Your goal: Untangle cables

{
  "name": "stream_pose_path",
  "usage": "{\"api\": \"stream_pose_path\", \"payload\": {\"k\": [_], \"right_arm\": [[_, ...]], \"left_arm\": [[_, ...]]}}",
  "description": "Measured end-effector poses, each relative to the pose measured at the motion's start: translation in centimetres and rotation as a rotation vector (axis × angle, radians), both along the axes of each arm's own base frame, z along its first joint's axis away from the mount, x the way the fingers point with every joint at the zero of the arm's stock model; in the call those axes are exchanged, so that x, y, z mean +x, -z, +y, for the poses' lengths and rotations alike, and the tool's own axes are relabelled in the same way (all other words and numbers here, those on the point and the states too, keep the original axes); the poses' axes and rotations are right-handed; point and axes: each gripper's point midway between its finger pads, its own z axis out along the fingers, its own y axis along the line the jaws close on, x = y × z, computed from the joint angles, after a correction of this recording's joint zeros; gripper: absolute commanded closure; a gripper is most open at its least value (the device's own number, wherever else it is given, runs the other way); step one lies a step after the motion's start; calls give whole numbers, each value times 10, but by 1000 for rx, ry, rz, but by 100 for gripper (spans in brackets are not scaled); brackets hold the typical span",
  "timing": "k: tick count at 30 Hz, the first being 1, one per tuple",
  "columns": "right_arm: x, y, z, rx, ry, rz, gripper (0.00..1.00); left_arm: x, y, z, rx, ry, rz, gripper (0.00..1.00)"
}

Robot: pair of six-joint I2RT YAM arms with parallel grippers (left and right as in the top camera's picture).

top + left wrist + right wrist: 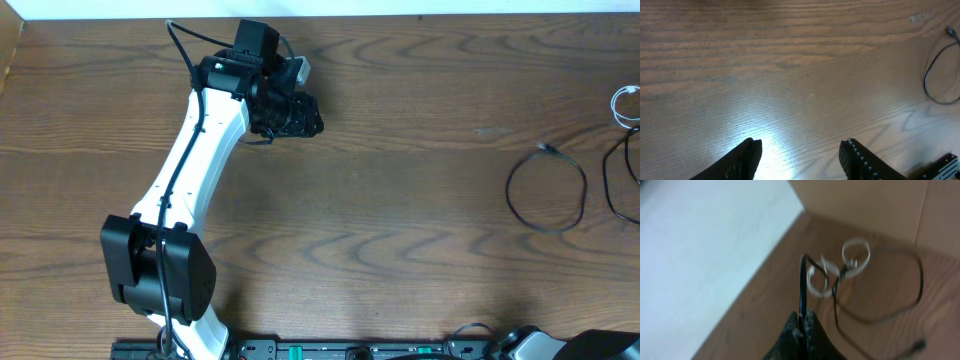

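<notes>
**Grip on black cable (801, 287) as second arm hovers open-handed**

Right gripper (802, 323), fingers pressed together, pinches a strand of the black cable that rises straight from its tips; the view from that wrist is blurred. Just beyond the strand, the white cable (830, 267) sits in two small curls, touching the black cord, which sweeps around in a wide loop on the wooden table (400, 200). From overhead, both cords lie at the table's far right: the black one in loose loops, the white one (620, 95) beside it near the back edge, partly cut off by the frame. Left gripper (800, 152), well apart from them over bare wood near the back left, has its fingers spread with nothing between them.
</notes>
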Motion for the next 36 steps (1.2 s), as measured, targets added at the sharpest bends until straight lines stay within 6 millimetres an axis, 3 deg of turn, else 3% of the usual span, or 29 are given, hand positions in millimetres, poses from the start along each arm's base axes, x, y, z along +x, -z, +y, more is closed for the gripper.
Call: {"api": "stream_pose_path", "payload": {"k": [6, 15, 17, 19, 22, 27, 31, 36], "right_arm": [[-5, -55, -23, -112, 34, -140, 99], [-11, -210, -12, -384, -13, -331, 99], [-9, -229, -14, -417, -17, -348, 99], [-4, -234, -19, -421, -21, -342, 99], [10, -208, -32, -353, -46, -274, 99], [34, -108, -43, -108, -106, -52, 70], [38, -39, -20, 75, -182, 133, 59], [27, 4, 23, 229, -273, 305, 55]], "left_arm": [[2, -1, 0, -2, 0, -7, 44], [3, -1, -1, -3, 0, -12, 44], [3, -1, -1, -3, 0, -13, 44], [3, -1, -1, -4, 0, -16, 44], [4, -2, -1, -5, 0, -20, 44], [8, -3, -2, -9, 0, -37, 44], [8, -3, -2, -9, 0, -37, 44], [8, -3, -2, -9, 0, -37, 44]]}}
